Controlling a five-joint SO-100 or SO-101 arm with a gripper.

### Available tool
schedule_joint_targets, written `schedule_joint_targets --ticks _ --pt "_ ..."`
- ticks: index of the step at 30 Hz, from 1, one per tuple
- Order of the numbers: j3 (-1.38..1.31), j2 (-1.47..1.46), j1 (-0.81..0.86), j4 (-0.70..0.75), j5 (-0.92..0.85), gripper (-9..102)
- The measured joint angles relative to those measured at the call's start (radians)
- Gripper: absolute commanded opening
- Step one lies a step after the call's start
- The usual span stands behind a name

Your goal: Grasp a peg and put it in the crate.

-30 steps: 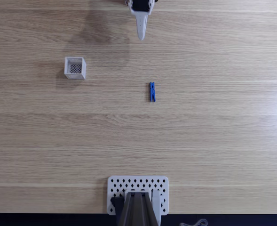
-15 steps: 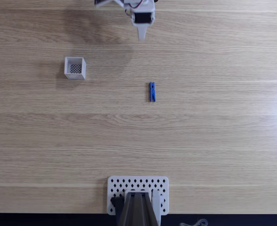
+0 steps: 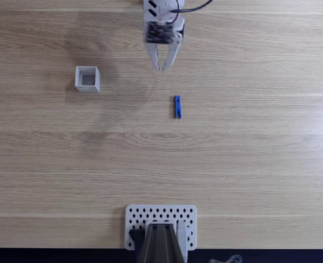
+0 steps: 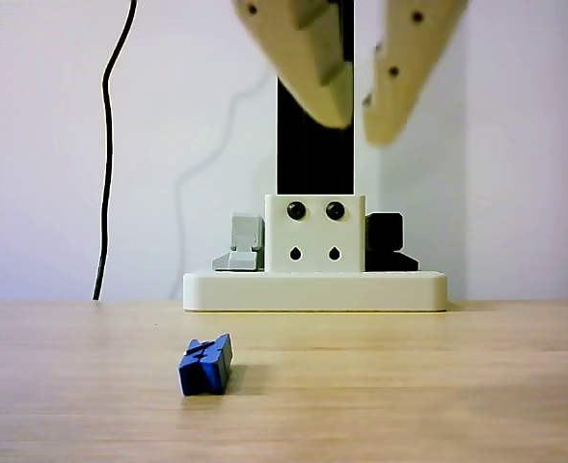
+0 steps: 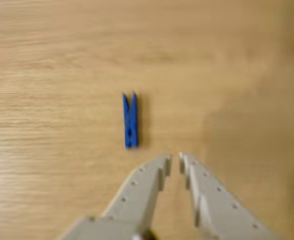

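Pale wood grain covers the tabletop (image 3: 249, 164), the largest thing we see. At its near edge in the fixed view sits a flat white plate with diamond holes (image 3: 161, 215), carrying a dark upright post (image 3: 160, 244); in the other view this stand shows as a white base (image 4: 314, 288) behind the peg, with a black cable (image 4: 115, 125) hanging at the left. The arm (image 3: 160, 16) reaches in from the top edge. The fingers (image 3: 162, 64) are slightly parted with a narrow gap and hold nothing. The crate (image 3: 88, 79) stands well to the left of them, with bare tabletop between. The peg (image 3: 177, 107) lies flat, just below and right of the fingertips in the fixed view, apart from them; in the wrist view it lies just left of the tips (image 5: 131, 120). Half a second ago the fingers sat higher in the fixed view; we now see them nearer the peg, which has not moved, nor has the crate
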Motion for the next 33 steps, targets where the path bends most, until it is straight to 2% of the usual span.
schedule_joint_targets --ticks 5,9,12,20,33 --pt "0.005 -0.137 -0.046 -0.293 -0.037 0" --pt "0.012 -0.216 -0.092 -0.407 -0.032 1" --pt "0.012 -0.258 -0.098 -0.43 -0.021 3" --pt "0.012 -0.365 -0.094 -0.442 -0.018 19" --pt "0.008 -0.414 -0.094 -0.451 -0.018 19"
